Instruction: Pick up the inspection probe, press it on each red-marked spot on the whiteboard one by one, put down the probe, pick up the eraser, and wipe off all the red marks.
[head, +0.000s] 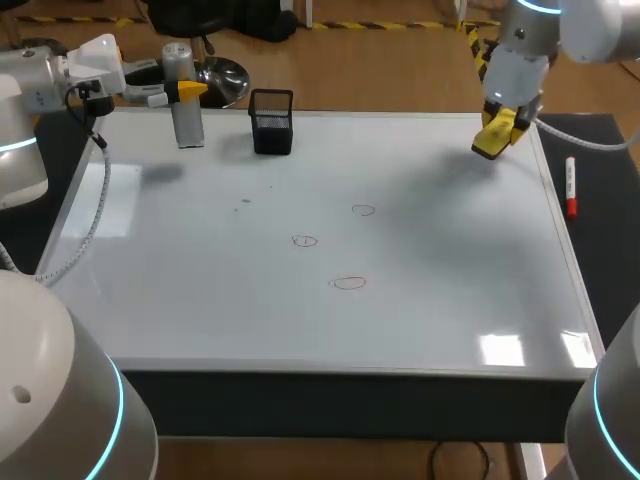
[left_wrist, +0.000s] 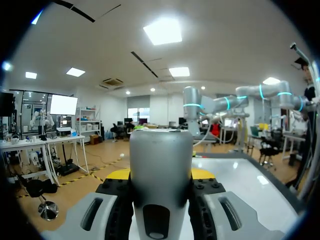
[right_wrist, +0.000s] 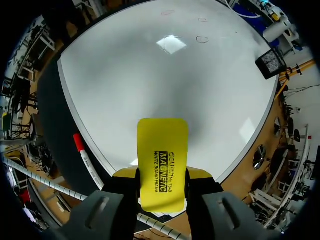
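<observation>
At the board's (head: 450, 320) far left, our left gripper (head: 190, 91) pinches the upright probe (head: 187, 125); over its far right corner, our right gripper (head: 500, 122) clamps the yellow eraser (head: 489, 145).

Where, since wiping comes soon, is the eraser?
Head view: right gripper holds the yellow eraser over the whiteboard's far right corner, near the red-capped marker.

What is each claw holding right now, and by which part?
The left claw grips the probe by its sides around mid-body; the right claw grips the yellow eraser by its rear half.
</observation>
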